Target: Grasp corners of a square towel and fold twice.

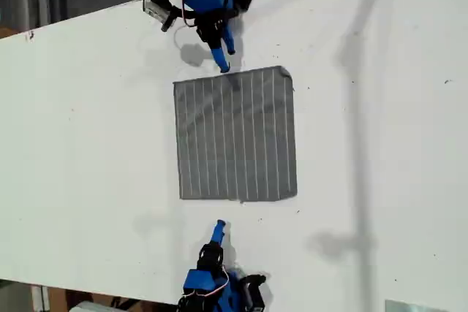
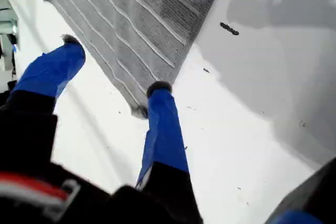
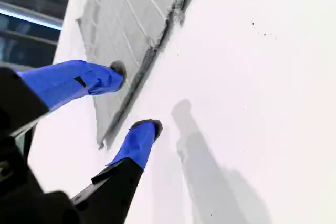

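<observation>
The towel [image 1: 235, 135] lies flat and unfolded on the white table [image 1: 380, 151]. My first gripper [image 2: 113, 64] and my second gripper [image 3: 138, 95] each hover at a towel edge, jaws apart, empty. Each should probably slide along its edge to a corner [image 2: 139, 109] and pinch only the fabric's tip.

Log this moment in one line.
towel: flat, unfolded | my first gripper: open, at towel edge | my second gripper: open, at towel edge

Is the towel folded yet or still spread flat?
Spread flat: the towel lies as one full square on the table, stripes unbroken, no doubled layer visible.
</observation>
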{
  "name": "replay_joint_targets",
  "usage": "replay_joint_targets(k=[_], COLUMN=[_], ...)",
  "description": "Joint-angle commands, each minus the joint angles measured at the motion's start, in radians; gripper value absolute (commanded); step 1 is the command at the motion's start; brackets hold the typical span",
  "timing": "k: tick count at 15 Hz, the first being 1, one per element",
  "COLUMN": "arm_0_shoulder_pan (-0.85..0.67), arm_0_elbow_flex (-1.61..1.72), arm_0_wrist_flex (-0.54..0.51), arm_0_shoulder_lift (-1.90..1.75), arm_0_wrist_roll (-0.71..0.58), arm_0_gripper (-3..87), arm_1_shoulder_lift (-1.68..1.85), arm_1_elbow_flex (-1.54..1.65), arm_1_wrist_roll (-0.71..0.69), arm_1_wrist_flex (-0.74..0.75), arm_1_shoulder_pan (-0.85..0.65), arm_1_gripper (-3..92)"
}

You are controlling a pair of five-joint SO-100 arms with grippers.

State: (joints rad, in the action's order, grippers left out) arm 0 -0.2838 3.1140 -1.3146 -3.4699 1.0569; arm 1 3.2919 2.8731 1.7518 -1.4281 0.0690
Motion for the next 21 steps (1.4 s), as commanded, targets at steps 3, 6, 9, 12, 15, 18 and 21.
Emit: replay_joint_targets(k=[3, 6, 9, 12, 15, 18, 21], arm_0_shoulder_pan=[-0.344, -0.281, -0.252, -0.244, -0.225, -0.215, -0.198], arm_0_elbow_flex=[-0.021, -0.008, 0.0, 0.005, 0.005, 0.005, 0.005], arm_0_wrist_flex=[-0.029, 0.029, 0.071, 0.1, 0.106, 0.112, 0.112], arm_0_shoulder_lift=[-0.006, -0.006, -0.006, -0.006, -0.006, -0.006, -0.006], arm_0_wrist_roll=[0.445, 0.37, 0.302, 0.29, 0.279, 0.265, 0.255], arm_0_gripper=[8.1, 8.7, 15.7, 15.3, 15.9, 16.0, 16.0], arm_1_shoulder_lift=[-0.011, -0.003, -0.163, -1.522, -1.758, -2.168, -2.197], arm_1_elbow_flex=[0.018, -0.066, -0.011, -1.068, -1.065, -1.402, -1.344], arm_1_wrist_roll=[-0.268, -0.328, -0.38, -0.347, -0.1, -0.104, -0.109], arm_1_wrist_flex=[0.002, -0.06, 0.256, -0.15, 0.032, 0.084, 0.087], arm_1_shoulder_pan=[-0.359, -0.403, -0.193, 0.071, 0.371, 0.426, 0.393], arm_1_gripper=[44.7, 27.1, 35.8, 44.4, 44.3, 44.1, 43.9])
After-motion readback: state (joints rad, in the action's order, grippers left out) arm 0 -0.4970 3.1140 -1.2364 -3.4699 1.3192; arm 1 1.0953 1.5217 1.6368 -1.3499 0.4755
